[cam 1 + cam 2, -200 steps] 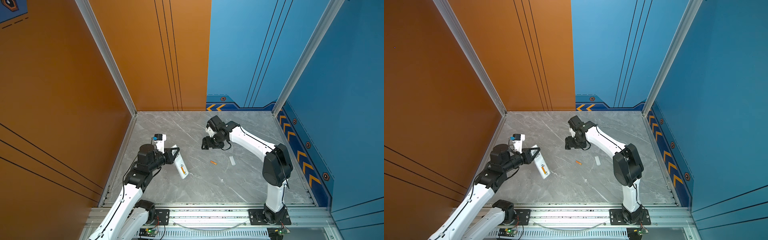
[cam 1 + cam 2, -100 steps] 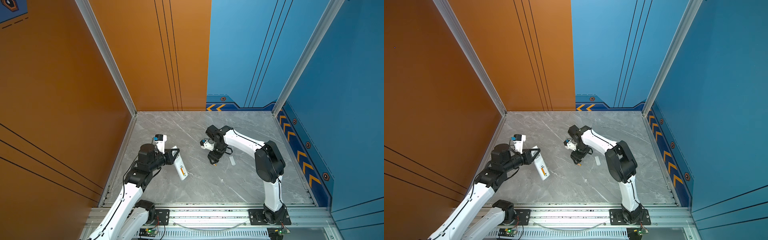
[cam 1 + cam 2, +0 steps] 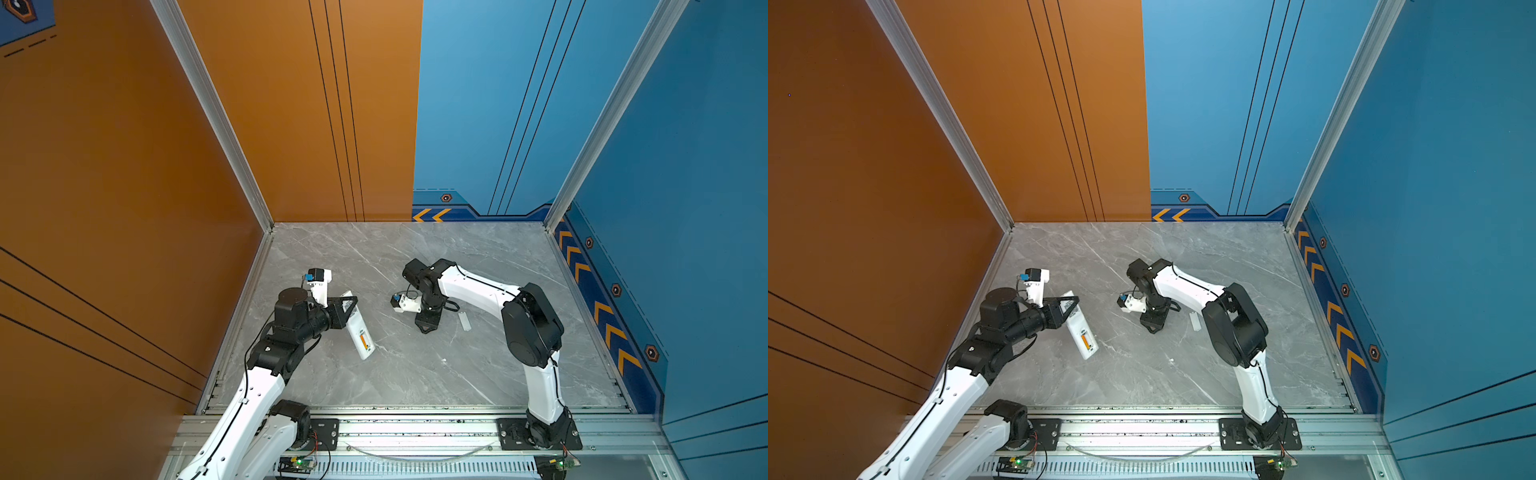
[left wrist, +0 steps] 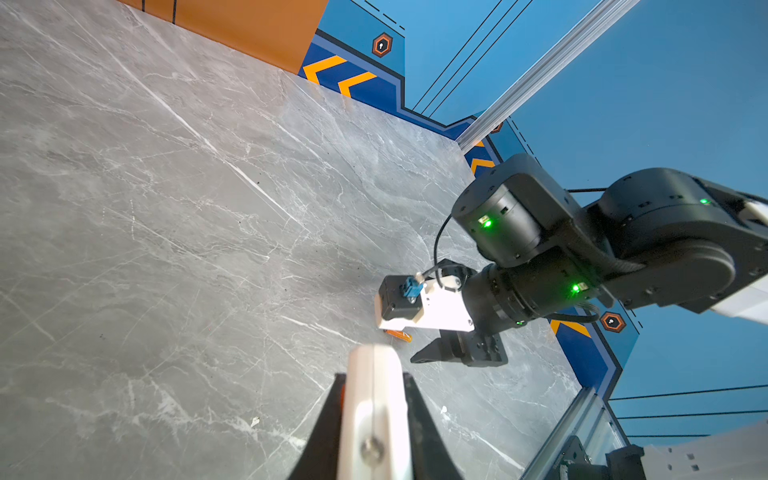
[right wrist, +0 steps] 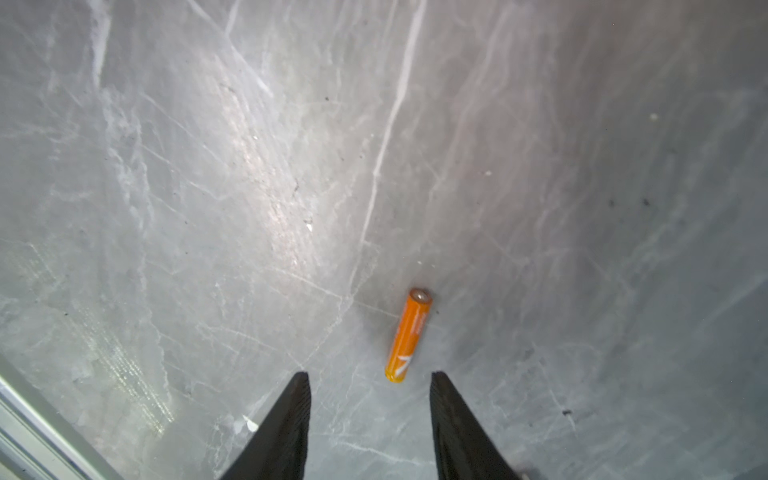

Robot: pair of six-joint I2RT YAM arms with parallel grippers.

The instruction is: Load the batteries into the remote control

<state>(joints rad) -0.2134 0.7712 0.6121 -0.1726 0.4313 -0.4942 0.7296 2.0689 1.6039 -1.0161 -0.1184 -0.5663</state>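
The grey marble worktop (image 3: 415,374) carries everything, and both arms reach in over it from its near edge. The left tool (image 3: 347,309) is clamped on one end of the white remote control (image 3: 357,328), whose free end slants toward the near edge. In both top views the remote's open bay faces up with an orange battery (image 3: 1085,340) already seated in it. A small grey-white cover plate (image 3: 464,321) lies flat on the worktop, just beside the right arm's wrist.

The right tool (image 5: 370,399) points down at the worktop, its two black fingers (image 5: 291,419) parted with a clear gap between them, holding nothing. The loose battery (image 5: 407,336) lies flat on the marble just ahead of the fingertips. Its long axis runs nearly in line with the fingers' reach, its metal-tipped end farthest from the tool and its plain end just beyond the gap, nearer one finger than the other. From the left wrist view, only a sliver of it (image 4: 399,335) shows under the right arm's camera housing.

The right arm is plainly the nearer one. The pickup likely depends on bringing the gap forward and down over the battery's middle, so the fingers close across its width rather than along its length.
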